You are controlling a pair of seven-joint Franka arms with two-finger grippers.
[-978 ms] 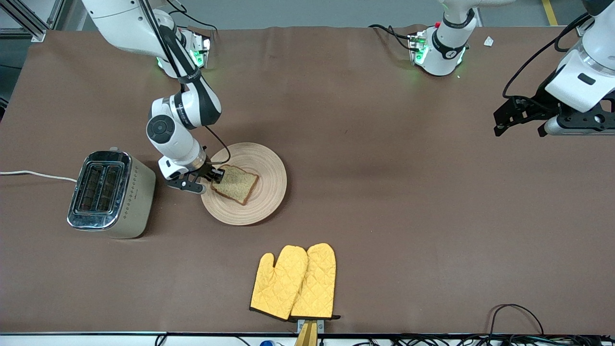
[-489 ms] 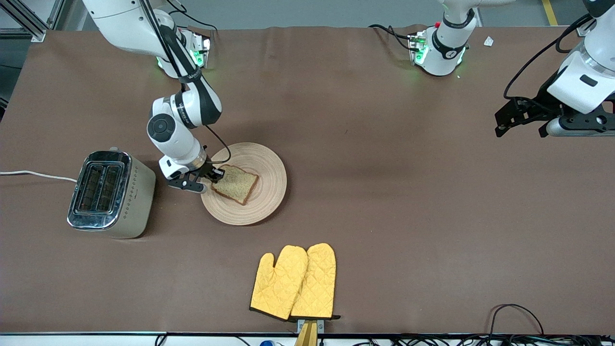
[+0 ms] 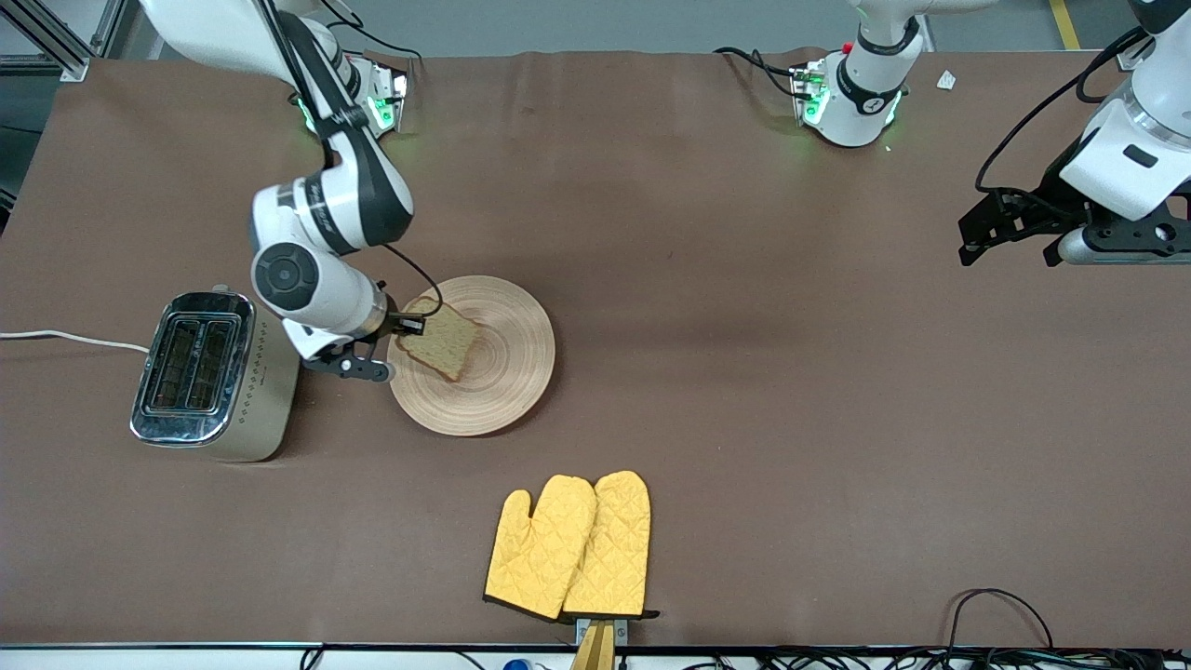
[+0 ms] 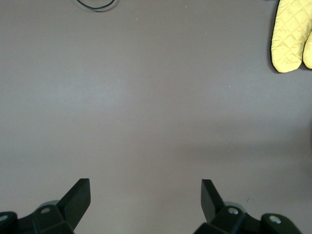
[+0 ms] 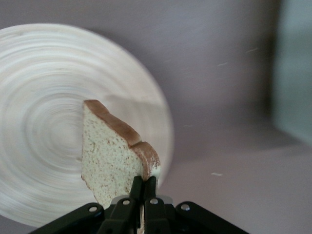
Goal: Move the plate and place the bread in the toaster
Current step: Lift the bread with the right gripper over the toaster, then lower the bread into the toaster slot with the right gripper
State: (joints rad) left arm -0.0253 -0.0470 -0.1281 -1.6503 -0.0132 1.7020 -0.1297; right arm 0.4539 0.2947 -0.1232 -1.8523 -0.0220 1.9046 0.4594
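Mitts come first for us: a pair of yellow quilted oven mitts (image 3: pixel 569 547) lies flat near the table edge closest to the front camera, and we also see part of it in the left wrist view (image 4: pixel 292 36). Farther from that camera than the mitts, we find the plate (image 3: pixel 502 381), round and pale with ring grooves, resting on the brown table (image 3: pixel 744 372). Above the plate's rim on the toaster's side we see the right gripper (image 3: pixel 409 326) with its fingers pinched tight on the crust edge of the bread (image 3: pixel 437 340). In the right wrist view the gripper (image 5: pixel 143 187) clamps one corner of the slice (image 5: pixel 109 156), which hangs tilted and lifted clear of the plate (image 5: pixel 39 97); we can see its shadow on the wood. Beside the plate, toward the right arm's end of the table, stands the toaster (image 3: pixel 216 375) with its two slots facing up, and its white cord (image 3: pixel 65 337) trails off to the table's edge. Near the left arm's end of the table, well apart from plate and toaster, we see the left gripper (image 3: pixel 1010 244) hanging in the air over bare table while its arm waits. In its own wrist view the left gripper (image 4: pixel 145 197) shows its two black fingers (image 4: pixel 78 195) spread wide with nothing between them but the brown surface.
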